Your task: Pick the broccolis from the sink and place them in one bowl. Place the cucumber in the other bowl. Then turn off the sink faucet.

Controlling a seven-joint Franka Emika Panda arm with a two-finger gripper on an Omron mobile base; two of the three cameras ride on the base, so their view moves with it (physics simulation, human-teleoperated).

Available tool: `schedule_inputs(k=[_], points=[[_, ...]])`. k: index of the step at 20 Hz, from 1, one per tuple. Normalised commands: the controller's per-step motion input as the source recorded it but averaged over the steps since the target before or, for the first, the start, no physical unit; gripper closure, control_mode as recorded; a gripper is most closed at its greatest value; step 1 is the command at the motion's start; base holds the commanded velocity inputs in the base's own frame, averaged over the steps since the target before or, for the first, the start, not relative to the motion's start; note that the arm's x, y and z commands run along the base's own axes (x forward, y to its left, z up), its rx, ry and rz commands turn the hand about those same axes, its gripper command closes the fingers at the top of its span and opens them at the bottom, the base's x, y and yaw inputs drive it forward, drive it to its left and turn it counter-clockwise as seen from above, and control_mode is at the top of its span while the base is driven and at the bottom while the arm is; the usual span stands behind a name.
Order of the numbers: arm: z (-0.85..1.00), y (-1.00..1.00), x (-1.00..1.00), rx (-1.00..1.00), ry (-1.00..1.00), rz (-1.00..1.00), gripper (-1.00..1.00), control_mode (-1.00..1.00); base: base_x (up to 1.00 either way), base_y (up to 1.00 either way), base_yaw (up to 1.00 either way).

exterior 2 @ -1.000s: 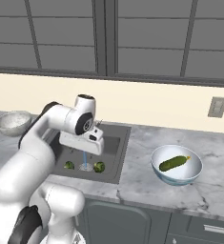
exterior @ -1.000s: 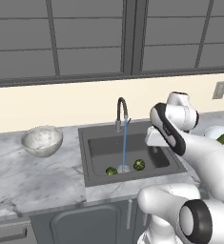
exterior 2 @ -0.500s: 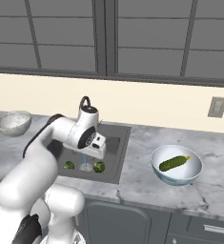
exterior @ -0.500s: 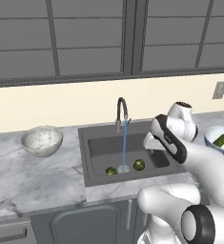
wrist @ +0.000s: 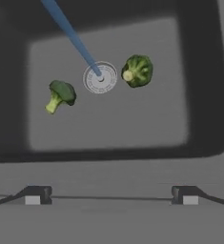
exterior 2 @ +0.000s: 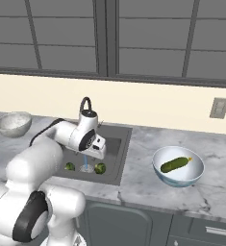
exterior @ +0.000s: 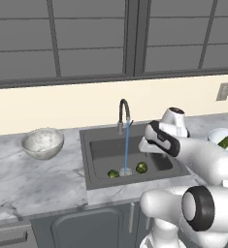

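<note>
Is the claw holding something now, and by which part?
Nothing is held. The claw is open and empty above the sink; both broccolis lie on its floor.

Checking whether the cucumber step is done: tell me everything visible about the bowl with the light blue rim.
The blue-rimmed bowl is round and wide, white inside with a light blue rim and outer wall, and looks like glazed ceramic. It stands upright on the marbled grey counter, to the right of the sink and apart from it. One cucumber lies inside, slanted across the bottom. Nothing else touches the bowl. In the left base view it shows at the right edge, partly behind the arm.
</note>
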Motion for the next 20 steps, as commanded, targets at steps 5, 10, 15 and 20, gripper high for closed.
schedule_inputs(k=[5, 10, 15, 20], points=[[-0.29, 0.0, 0.37, 0.0, 0.0, 0.0, -1.0, -1.0, 0.0, 0.0, 0.0], [-0.39, 0.0, 0.3, -0.01, 0.0, 0.0, -1.0, -1.0, 0.0, 0.0, 0.0], [-0.42, 0.0, 0.14, -0.05, 0.0, -0.02, -1.0, -1.0, 0.0, 0.0, 0.0], [-0.3, 0.0, 0.15, -0.01, 0.0, -0.02, -1.0, -1.0, 0.0, 0.0, 0.0]])
